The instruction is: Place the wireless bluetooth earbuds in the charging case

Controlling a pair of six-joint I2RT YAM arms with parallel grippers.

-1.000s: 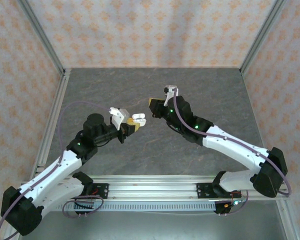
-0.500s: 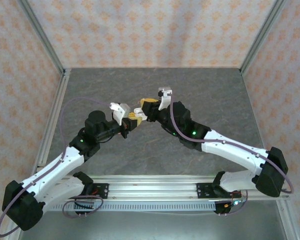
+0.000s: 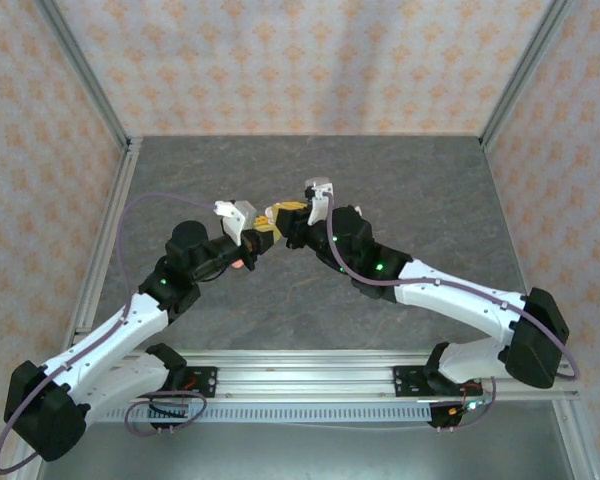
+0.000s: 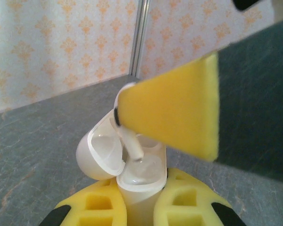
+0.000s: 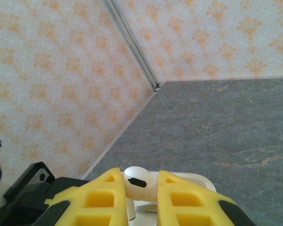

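Left jaws: clamped on the base of the glossy white pebble-shaped plastic charging case [image 4: 140,181], yellow fingers [image 4: 92,209] on both sides.
Case lid: hinged open, tipped to the left above the left jaws.
Right jaws: clamped on the head of a small white stemmed earbud [image 5: 135,182].
Earbud: stem points out from the right jaws, tip at the open case mouth.
Surface: grey stone-pattern surface [image 3: 400,180], below both jaws.

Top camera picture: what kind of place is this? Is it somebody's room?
Probably a robot test booth: a left arm and right arm bolted to a metal rail, a grey table, patterned panels boxing it in.
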